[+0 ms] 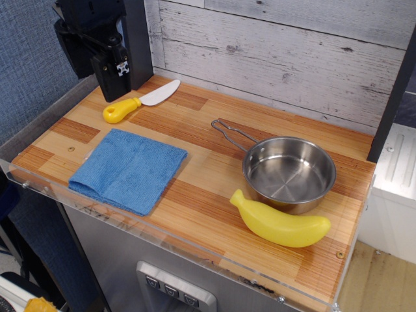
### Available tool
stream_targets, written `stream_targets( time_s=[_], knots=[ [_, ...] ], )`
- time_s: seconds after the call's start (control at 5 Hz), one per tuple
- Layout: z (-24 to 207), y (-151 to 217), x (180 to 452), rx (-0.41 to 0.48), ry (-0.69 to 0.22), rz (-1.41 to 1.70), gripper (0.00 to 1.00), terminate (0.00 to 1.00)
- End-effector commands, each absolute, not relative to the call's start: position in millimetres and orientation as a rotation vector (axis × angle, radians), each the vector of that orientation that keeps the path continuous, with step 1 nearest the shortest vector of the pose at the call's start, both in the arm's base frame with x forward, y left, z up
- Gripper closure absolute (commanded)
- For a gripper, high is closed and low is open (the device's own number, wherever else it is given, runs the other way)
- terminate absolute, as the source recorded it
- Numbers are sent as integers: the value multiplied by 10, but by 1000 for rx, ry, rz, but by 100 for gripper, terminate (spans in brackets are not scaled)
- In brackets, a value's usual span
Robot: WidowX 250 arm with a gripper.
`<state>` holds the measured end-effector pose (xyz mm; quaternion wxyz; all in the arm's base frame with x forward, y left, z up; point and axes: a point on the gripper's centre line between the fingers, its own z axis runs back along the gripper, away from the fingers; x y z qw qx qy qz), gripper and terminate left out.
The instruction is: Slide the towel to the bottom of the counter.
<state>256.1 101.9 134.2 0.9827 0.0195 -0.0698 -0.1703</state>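
The blue folded towel lies flat at the front left of the wood-plank counter, its near corner close to the clear front rim. My black gripper hangs in the air at the back left, well above the counter and behind the towel, holding nothing. One black finger shows with a small white mark. The jaws look close together, but the gap between them does not show plainly.
A toy knife with a yellow handle and white blade lies at the back left, just below the gripper. A steel pan with a wire handle stands at the right. A yellow banana lies in front of the pan. A plank wall stands behind.
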Motion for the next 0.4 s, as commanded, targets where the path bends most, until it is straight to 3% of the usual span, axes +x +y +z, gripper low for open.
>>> stream_targets(
  time_s=[0.0,0.2],
  knots=[
    [1483,1010,2552,65,-184,-343,0,0],
    [1483,1010,2552,65,-184,-343,0,100]
  ],
)
